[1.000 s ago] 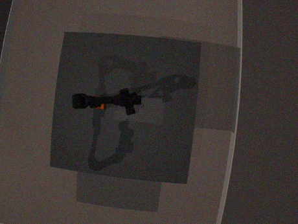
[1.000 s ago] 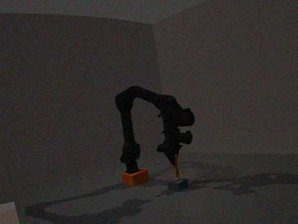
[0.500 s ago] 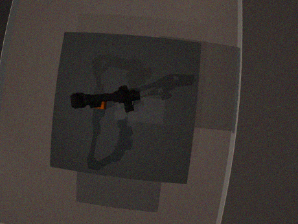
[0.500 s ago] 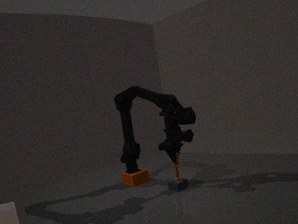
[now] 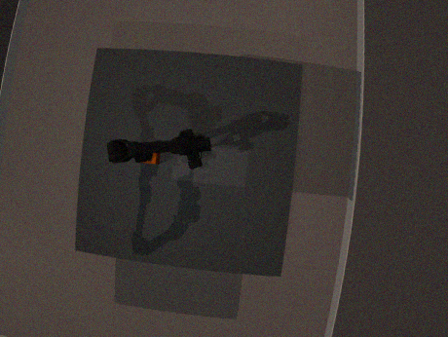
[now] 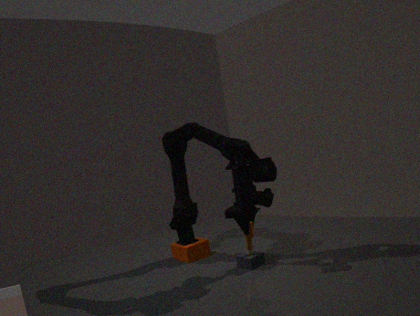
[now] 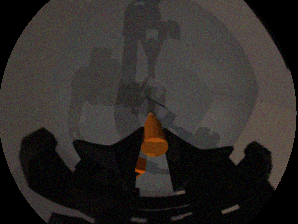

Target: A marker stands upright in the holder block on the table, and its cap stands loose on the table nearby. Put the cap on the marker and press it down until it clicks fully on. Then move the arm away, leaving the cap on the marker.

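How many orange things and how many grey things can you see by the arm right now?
Orange: 3 (box-shaped arm base, upright marker, cone-shaped cap in the tool)
Grey: 1 (holder block)
Total: 4

Tabletop [image 5: 234, 234] is a dark grey square panel. Paler surround [image 5: 49, 273] borders it. Plain grey walls [image 6: 320, 114] stand behind.
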